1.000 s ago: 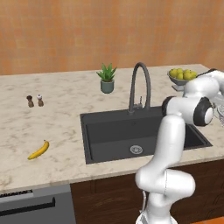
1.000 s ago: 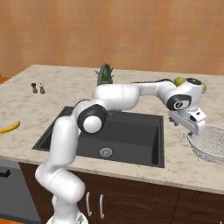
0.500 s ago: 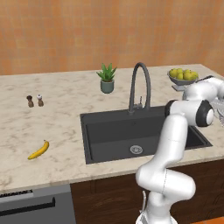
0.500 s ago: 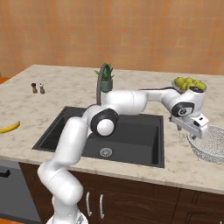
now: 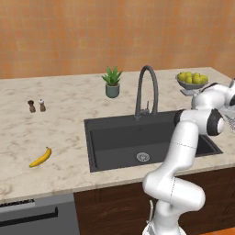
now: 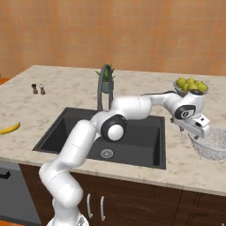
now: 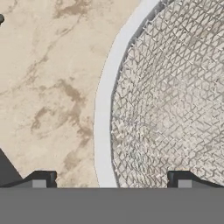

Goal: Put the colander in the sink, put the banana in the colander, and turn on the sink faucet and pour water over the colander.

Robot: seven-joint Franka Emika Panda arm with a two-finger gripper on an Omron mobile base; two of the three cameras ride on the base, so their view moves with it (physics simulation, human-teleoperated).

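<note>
Arm stretched far to its right, across the sink [image 6: 132, 132] and out over the marble surface [image 6: 176, 159]; tool [image 6: 194, 128] sits at the near-left rim of the colander [image 6: 214, 145], pointing down.

Hand view: tool [image 7: 109, 179] released, jaws wide apart; one fingertip [image 7: 41, 178] over bare surface [image 7: 48, 87] outside the bowl, the other over the mesh inside; the colander's [image 7: 175, 109] pale rim runs between them; whether either tip touches the rim cannot be told; nothing is gripped.

Colander stands upright on the surface to the right of the sink, near the front edge, apart from the basin; just behind it, a footed bowl of yellow-green fruit [image 6: 190, 86].

Left base view: a sliver of the colander [image 5: 229, 112] at the right edge beyond the arm's wrist; fruit bowl [image 5: 193, 80] behind it.

Banana [image 5: 40, 157] lies flat on the surface well to the left of the sink [image 5: 147, 137], near the front edge; in the right base view its tip shows at the left margin [image 6: 9, 128].

Sink black, drain at bottom centre.

Faucet [image 5: 147, 92] stands behind the basin, spout arched forward over it; no water visible.

Small potted plant [image 5: 112, 82] behind and left of the faucet; two little shakers [image 5: 36, 105] side by side far left on the surface.
</note>
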